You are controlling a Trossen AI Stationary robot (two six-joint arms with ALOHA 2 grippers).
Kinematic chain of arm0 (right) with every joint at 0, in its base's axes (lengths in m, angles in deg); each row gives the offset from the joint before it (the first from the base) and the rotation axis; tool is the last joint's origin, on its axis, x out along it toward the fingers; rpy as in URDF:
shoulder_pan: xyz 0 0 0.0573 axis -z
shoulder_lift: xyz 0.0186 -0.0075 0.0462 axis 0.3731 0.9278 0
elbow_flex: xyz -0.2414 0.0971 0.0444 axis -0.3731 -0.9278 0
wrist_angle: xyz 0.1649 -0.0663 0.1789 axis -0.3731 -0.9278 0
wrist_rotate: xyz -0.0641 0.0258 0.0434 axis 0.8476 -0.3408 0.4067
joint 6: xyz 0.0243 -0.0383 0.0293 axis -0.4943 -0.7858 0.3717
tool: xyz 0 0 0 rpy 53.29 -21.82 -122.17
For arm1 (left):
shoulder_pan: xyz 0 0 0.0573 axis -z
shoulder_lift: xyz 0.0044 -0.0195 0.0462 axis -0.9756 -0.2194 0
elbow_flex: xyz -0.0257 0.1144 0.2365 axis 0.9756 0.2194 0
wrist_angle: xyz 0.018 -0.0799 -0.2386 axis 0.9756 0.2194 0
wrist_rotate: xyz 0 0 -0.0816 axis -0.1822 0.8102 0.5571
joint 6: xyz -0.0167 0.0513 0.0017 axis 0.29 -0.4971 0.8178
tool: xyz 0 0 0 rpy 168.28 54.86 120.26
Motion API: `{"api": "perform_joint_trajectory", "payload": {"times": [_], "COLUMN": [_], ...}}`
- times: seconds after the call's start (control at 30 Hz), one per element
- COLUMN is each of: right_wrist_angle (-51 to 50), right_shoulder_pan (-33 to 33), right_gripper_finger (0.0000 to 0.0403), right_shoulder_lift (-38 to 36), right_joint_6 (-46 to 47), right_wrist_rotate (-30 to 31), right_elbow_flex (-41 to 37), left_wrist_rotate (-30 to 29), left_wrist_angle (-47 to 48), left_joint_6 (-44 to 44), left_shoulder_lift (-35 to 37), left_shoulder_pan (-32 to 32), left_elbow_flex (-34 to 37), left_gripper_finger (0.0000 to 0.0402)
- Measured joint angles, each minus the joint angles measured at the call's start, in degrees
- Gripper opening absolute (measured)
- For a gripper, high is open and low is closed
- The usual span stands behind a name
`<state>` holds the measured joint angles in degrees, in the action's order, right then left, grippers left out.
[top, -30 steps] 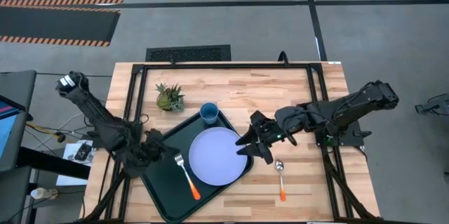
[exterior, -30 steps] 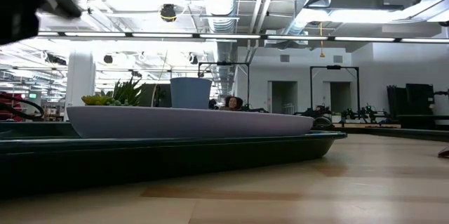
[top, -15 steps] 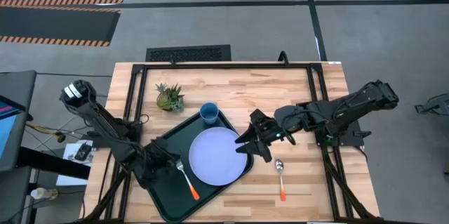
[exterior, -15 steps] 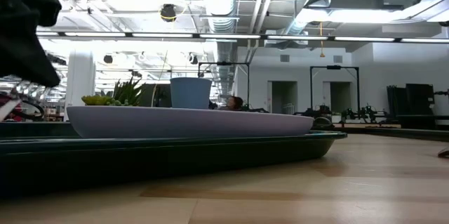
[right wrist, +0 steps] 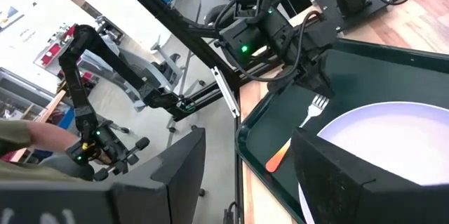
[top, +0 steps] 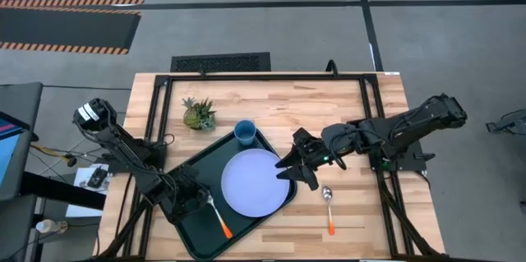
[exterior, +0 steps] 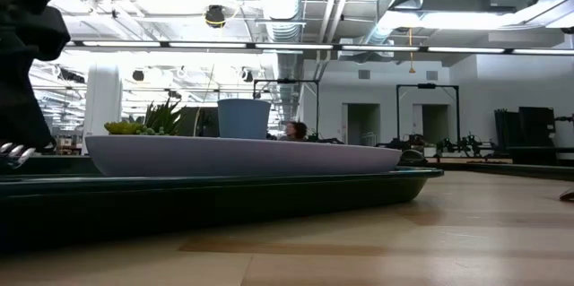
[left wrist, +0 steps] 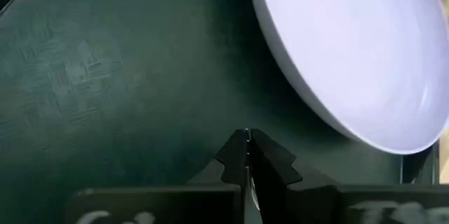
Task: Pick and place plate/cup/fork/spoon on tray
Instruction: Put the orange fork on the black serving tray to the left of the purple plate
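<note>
High view: straight down, whole table. Low view: table height, level across the tray. Left wrist: close over tray. Right wrist and high view share plate.

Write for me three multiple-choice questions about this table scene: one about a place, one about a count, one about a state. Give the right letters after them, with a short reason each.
1. Where does the spoon lie?
A. On the tray
B. On the bare table, beside the tray
C. Inside the cup

2. How many orange-handled utensils are in view?
A. One
B. Two
C. Three

3. In what state is the right claw?
A. Open and empty
B. Shut on the plate
C. Shut on the spoon

Answers:
1 B: in the high view the spoon rests on the wood, outside the rim of the tray, on the right arm's side.
2 B: only the spoon and the fork show orange handles.
3 A: the right wrist view shows its two fingers wide apart, with nothing between them, next to the plate.
</note>
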<state>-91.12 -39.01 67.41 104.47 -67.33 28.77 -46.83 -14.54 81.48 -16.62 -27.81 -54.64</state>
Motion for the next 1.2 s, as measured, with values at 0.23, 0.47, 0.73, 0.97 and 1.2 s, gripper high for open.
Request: {"api": "perform_joint_trajectory", "payload": {"times": [0.23,0.47,0.73,0.97,1.2], "right_wrist_angle": [0.0,0.0,0.0,0.0,-1.0], "right_shoulder_pan": [0.0,0.0,0.0,0.0,0.0], "right_gripper_finger": [0.0233,0.0233,0.0233,0.0233,0.0233], "right_shoulder_lift": [0.0,0.0,0.0,0.0,0.0], "right_joint_6": [-0.2,-0.3,-0.4,-0.4,-0.3], "right_wrist_rotate": [0.0,0.0,0.0,0.0,0.0], "right_elbow_flex": [0.0,0.0,0.0,0.0,0.0], "left_wrist_rotate": [3.9,4.8,5.8,7.8,8.2], "left_wrist_angle": [0.1,0.5,0.6,0.7,0.3], "left_joint_6": [1.6,2.6,4.5,5.0,5.8], "left_shoulder_lift": [0.0,0.0,0.0,0.0,0.0], "left_shoulder_pan": [0.0,0.0,0.0,0.0,0.0], "left_elbow_flex": [0.0,0.0,0.0,0.0,0.0], "left_gripper_finger": [0.0000,0.0000,0.0005,0.0055,0.0118]}}
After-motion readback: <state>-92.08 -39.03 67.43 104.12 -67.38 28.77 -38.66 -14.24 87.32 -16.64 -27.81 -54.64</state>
